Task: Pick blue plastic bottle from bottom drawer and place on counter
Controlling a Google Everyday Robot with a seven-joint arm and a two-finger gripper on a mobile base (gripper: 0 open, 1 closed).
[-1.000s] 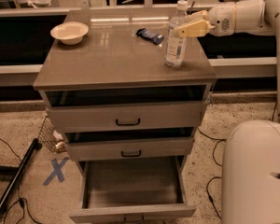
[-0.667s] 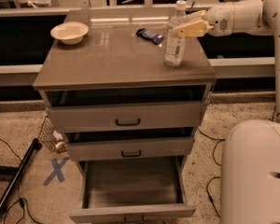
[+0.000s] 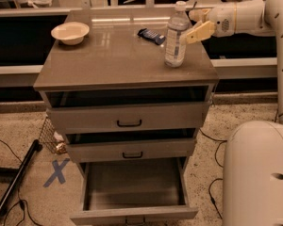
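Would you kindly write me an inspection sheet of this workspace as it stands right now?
Surface: counter, glossy, carrying three items.
Job's things: blue plastic bottle upright on the counter's right side, cap on; bottom drawer pulled out, nothing seen inside.
Clutter: bowl at back left; dark packet behind the bottle.
Grippers: hand right beside the bottle's upper part.
Cables: cable on the floor, right of the cabinet.
Surroundings: tape X, black pole.

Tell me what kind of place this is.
Probably a robot test lab: drawer cabinet, taped X on floor, loose cables. The gripper is beside the blue plastic bottle on the counter.
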